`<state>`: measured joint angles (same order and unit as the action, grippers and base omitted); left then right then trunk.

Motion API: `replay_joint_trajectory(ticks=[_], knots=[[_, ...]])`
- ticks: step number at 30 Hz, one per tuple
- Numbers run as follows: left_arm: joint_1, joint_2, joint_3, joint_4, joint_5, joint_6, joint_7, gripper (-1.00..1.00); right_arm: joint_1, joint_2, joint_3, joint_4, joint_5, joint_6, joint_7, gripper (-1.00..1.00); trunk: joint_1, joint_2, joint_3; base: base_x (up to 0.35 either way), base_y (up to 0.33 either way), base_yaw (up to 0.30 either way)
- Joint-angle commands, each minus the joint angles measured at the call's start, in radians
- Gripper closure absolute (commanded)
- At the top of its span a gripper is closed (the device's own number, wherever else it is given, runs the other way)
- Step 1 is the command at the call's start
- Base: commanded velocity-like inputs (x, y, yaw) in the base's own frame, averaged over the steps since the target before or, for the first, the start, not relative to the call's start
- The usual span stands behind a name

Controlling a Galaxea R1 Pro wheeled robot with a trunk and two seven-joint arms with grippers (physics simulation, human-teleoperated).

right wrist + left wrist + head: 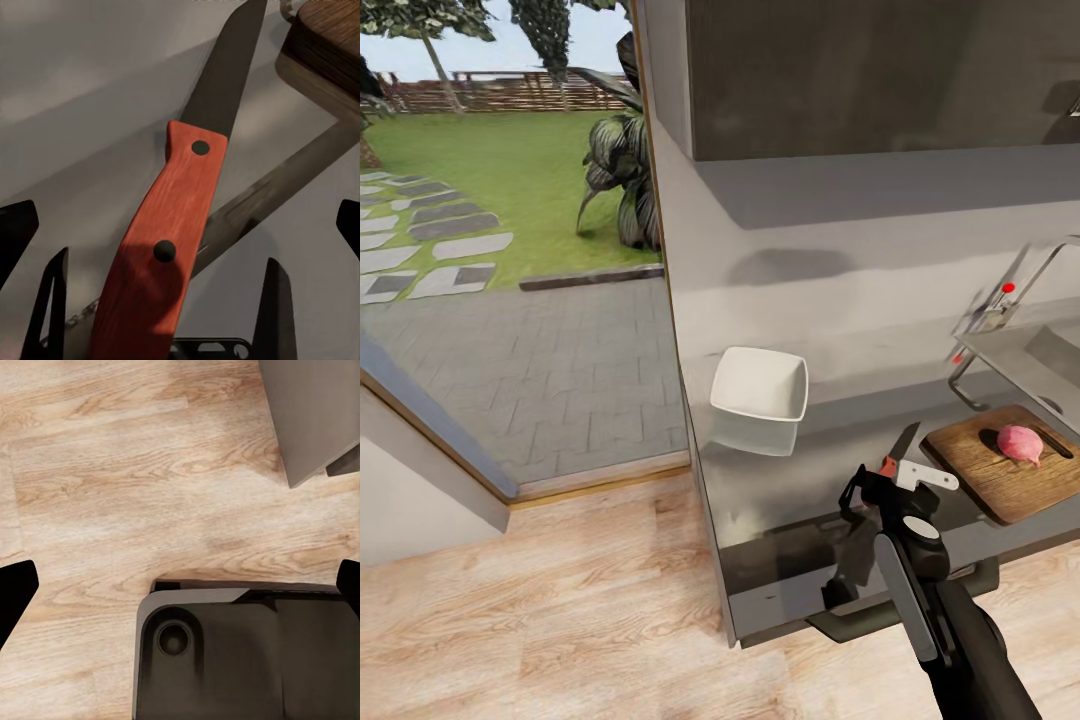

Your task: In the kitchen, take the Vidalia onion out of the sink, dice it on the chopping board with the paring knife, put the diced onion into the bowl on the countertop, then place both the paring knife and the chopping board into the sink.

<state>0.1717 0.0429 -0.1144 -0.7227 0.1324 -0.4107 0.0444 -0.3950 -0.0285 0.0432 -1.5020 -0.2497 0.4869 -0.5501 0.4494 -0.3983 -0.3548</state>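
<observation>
Reddish wood of the paring knife (169,247) handle lies between our right claw (890,478) fingers, which stand wide and seem not closed on it. The dark blade points toward 1 o'clock over the grey bench (830,500). Just beside the tip, we see the chopping board (1000,475) with the onion (1020,443); the bowl (760,385) is farther, at 11 o'clock. Our left claw (180,585) hangs open over the floor (135,472), empty.
</observation>
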Motion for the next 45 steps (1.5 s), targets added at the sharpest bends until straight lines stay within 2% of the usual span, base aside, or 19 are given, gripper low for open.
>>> replay_joint_trajectory(ticks=[1, 16, 45], knots=[[0.0, 0.002, -0.007, -0.001, 0.01, -0.002, 0.005, -1.0, -0.001, -0.001, 0.003, -0.001, -0.007, 0.003, -0.01, -1.0, 0.001, -0.002, -0.001, 0.0, 0.0, 0.0], [0.0, 0.002, -0.007, -0.001, 0.01, -0.002, 0.005, -1.0, -0.001, 0.001, 0.023, -0.001, 0.052, 0.004, -0.01, -1.0, 0.001, -0.002, -0.001, 0.0, 0.0, 0.0], [0.0, 0.002, -0.007, 0.0, 0.01, -0.002, 0.005, -1.0, -0.001, 0.0, 0.026, -0.001, 0.054, 0.004, -0.01, -1.0, 0.001, -0.002, -0.002, 0.024, 0.014, 0.0]])
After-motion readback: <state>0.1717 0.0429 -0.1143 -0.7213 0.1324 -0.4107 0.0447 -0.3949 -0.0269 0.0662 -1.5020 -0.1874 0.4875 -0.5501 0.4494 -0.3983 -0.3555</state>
